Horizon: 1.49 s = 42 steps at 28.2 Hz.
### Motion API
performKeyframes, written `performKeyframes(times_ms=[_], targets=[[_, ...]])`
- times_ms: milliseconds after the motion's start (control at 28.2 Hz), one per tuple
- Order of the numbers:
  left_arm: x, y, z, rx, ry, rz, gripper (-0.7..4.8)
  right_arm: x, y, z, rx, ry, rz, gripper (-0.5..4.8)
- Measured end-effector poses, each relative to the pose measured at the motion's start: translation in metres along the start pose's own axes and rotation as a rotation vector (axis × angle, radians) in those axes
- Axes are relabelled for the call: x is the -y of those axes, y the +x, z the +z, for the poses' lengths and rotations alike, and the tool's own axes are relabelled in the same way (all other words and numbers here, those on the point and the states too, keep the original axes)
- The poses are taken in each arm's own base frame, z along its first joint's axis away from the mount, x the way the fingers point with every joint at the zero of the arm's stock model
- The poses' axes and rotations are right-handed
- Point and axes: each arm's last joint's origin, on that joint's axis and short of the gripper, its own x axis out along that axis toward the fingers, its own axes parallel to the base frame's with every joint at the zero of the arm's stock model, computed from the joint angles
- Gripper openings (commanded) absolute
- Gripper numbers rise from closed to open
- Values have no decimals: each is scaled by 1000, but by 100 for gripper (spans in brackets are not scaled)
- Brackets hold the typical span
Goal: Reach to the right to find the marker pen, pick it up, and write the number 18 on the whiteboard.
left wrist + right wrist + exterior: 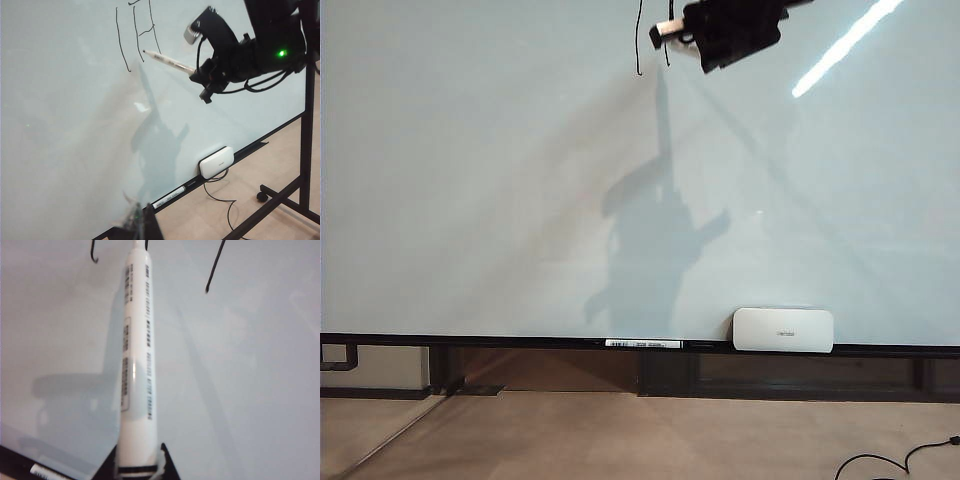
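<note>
The marker pen [169, 61] is clamped in the right gripper [200, 75], its tip at the whiteboard [60, 125]; the number 18 [135, 35] looks nearly finished. The left gripper [137, 222] hangs low, and I cannot tell its state.

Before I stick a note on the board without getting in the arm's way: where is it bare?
The whiteboard is bare across its left and middle, and on the right above the eraser block. It is crowded top centre: the right gripper holds the marker pen by the number 18. The rail carries a second marker beside the eraser. The left gripper hangs low.
</note>
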Motion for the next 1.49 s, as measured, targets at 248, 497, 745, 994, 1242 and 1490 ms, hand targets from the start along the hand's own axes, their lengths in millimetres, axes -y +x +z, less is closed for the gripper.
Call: performKeyframes(times_ms=[248,497,745,994,1242,1490], targets=[[0,0,0,0,0,0,-5,-4,14,-14,-34,-14,19,-2],[0,0,0,0,0,0,-5,-3,15,-10,4,2,12,-2],[0,0,0,0,0,0,-5,-2,16,-11,5,3,7,-2],[0,0,0,0,0,0,-5,4,18,-13,-2,5,-12,-2],[0,0,0,0,18,0,-5,7,20,-13,0,7,-3,-2],[0,0,0,-2,19,5,-5,5,24,-17,-15,3,-17,-2]])
